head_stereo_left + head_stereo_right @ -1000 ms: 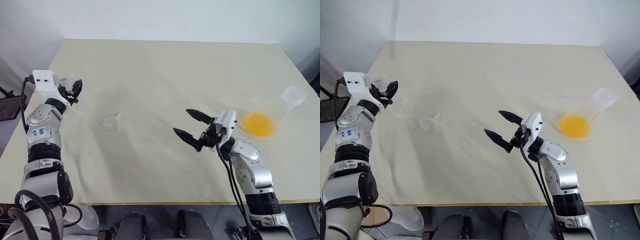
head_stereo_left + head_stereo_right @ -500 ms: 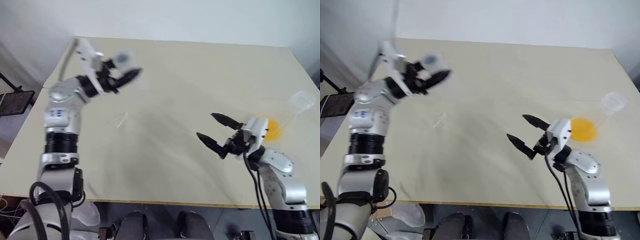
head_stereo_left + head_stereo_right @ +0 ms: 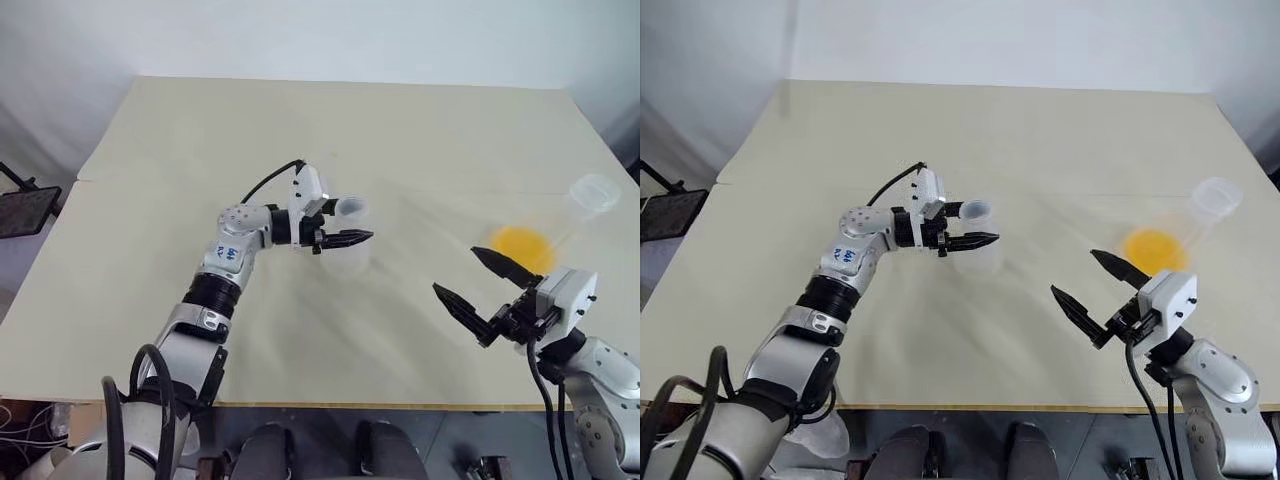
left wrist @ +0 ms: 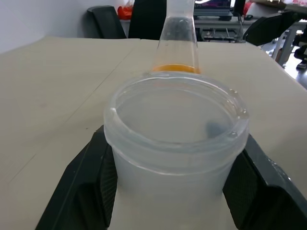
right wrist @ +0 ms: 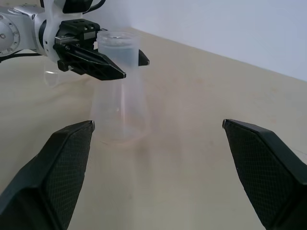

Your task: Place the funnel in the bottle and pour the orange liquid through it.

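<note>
Bottle gripped mid-worktop
Left gripper (image 3: pixel 352 238) clasps the bottle (image 3: pixel 345 240) by its neck (base on the worktop (image 3: pixel 300 130)); right gripper (image 3: pixel 482 290) gapes empty, near right.

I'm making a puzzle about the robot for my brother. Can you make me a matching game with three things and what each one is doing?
Things:
1. bottle
2. orange liquid
3. right tool

States:
A. wide open, holding nothing
B. clear, gripped at its neck by the left tool
C. pooled in the flask at the right side of the table

Pairs: 1-B, 2-C, 3-A
</note>
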